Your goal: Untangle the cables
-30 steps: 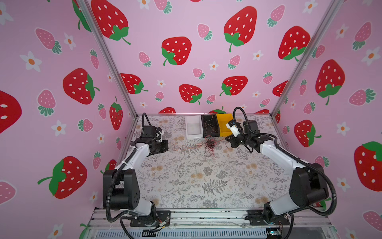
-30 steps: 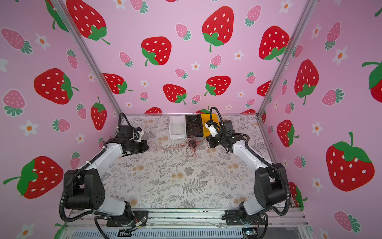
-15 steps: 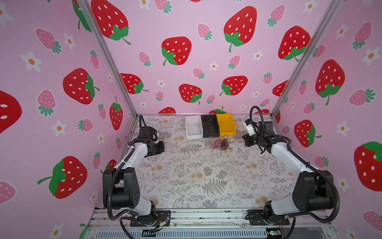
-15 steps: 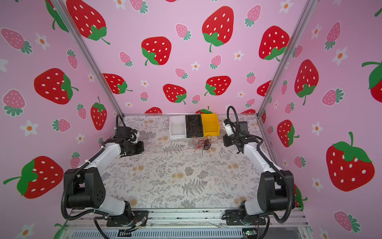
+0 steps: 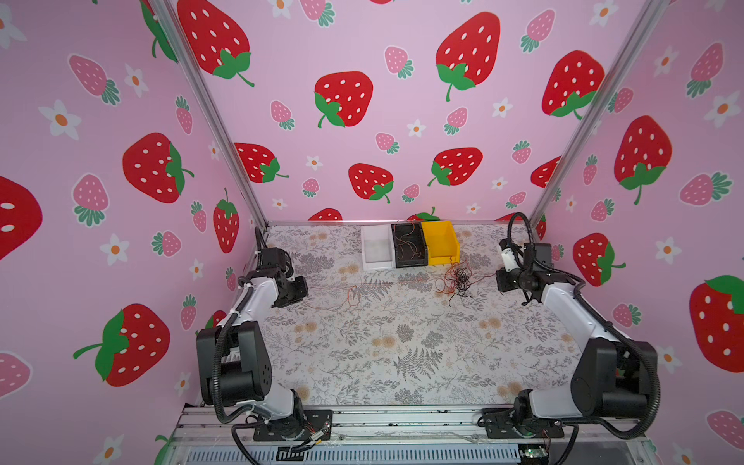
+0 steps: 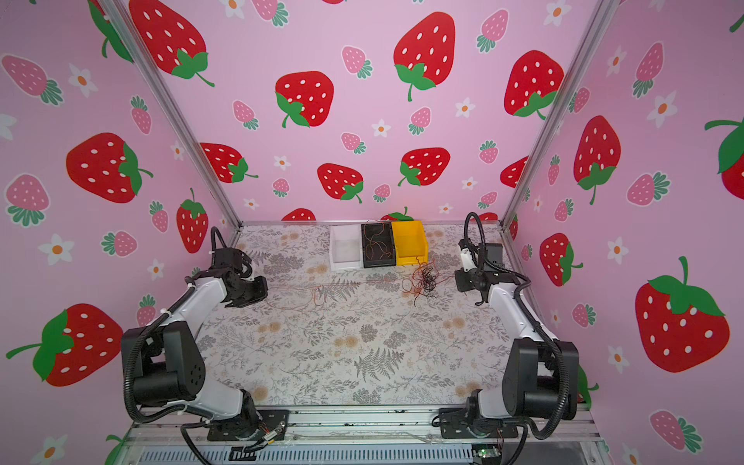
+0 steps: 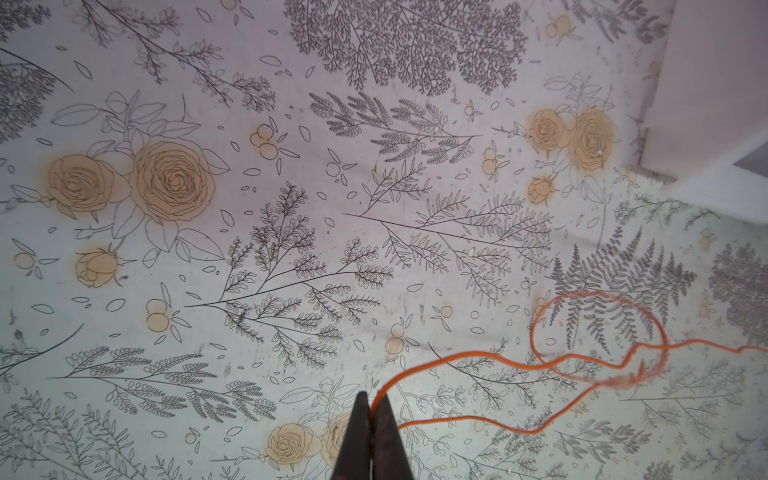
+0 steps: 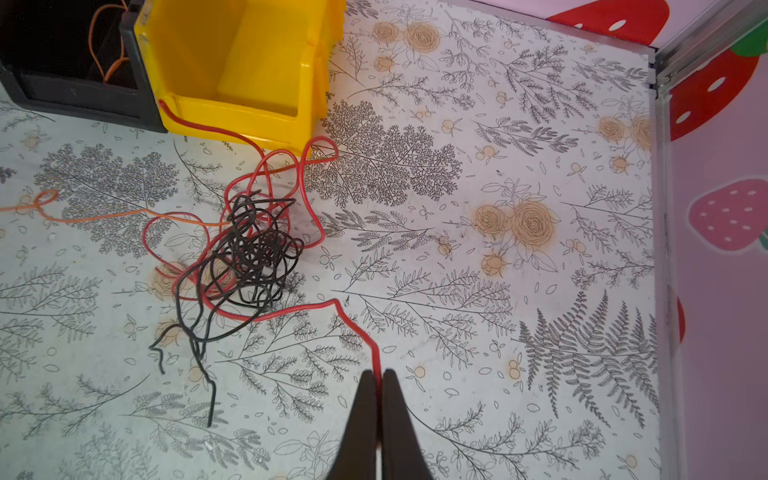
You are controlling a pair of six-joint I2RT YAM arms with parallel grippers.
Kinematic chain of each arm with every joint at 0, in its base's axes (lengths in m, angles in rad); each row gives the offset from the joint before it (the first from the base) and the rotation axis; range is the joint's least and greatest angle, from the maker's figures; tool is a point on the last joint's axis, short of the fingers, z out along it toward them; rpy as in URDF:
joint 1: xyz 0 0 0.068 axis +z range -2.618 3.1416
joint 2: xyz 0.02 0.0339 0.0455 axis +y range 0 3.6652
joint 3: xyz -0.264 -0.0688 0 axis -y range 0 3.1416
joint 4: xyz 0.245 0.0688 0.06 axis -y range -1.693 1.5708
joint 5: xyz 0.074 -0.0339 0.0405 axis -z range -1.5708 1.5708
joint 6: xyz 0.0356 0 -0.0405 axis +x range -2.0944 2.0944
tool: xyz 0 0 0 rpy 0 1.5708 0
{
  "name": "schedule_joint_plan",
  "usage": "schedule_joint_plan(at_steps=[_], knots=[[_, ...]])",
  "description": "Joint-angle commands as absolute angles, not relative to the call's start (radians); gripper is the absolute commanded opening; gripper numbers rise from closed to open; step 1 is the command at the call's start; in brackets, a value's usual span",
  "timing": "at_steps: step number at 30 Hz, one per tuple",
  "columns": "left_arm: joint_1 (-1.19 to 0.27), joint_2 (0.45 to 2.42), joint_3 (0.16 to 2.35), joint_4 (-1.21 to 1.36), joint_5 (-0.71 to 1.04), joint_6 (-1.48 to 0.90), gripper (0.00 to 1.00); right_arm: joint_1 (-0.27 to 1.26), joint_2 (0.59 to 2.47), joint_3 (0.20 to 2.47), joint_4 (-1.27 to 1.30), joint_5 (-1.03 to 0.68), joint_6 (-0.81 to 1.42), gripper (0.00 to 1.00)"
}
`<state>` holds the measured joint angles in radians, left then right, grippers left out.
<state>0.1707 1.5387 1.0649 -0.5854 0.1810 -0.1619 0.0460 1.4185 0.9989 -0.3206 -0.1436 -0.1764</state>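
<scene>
The cables form a small knot of black, red and orange wire [image 5: 457,280] on the floral mat, just in front of the yellow bin in both top views [image 6: 422,280]. In the right wrist view the black wires [image 8: 249,249] are balled up with red loops around them. My right gripper [image 8: 379,376] is shut on a red cable [image 8: 357,328] that leads out of the knot. My left gripper [image 7: 375,401] is shut on an orange cable [image 7: 478,357] that loops across the mat. That orange strand [image 5: 350,292] runs loosely from the left gripper [image 5: 302,288] towards the knot.
Three bins stand side by side at the back: white [image 5: 364,249], black [image 5: 410,263] with orange wires inside, and yellow [image 5: 443,257]. A red strand hangs over the yellow bin's front lip [image 8: 232,112]. The side walls are close behind both arms.
The two grippers have drawn apart, left going left and right going right. The knot has been dragged to the right, and the orange strand now lies stretched out across the mat.
</scene>
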Motion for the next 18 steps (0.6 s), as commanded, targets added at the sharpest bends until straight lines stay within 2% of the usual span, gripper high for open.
schedule_joint_plan(at_steps=[1, 4, 11, 16, 18], knots=[[0.199, 1.533, 1.115, -0.619, 0.143, -0.16, 0.0, 0.036, 1.4, 0.988, -0.358, -0.066, -0.222, 0.0], [0.249, 1.532, 1.111, -0.607, 0.181, -0.186, 0.0, -0.004, 1.409, 0.979, -0.358, -0.013, -0.208, 0.0], [0.258, 1.554, 1.121, -0.598, 0.184, -0.183, 0.0, -0.019, 1.475, 0.966, -0.345, 0.106, -0.208, 0.0], [0.276, 1.555, 1.121, -0.585, 0.214, -0.191, 0.0, -0.021, 1.484, 0.959, -0.336, 0.145, -0.225, 0.0], [0.274, 1.543, 1.109, -0.561, 0.27, -0.191, 0.0, -0.02, 1.485, 0.961, -0.303, 0.101, -0.241, 0.0]])
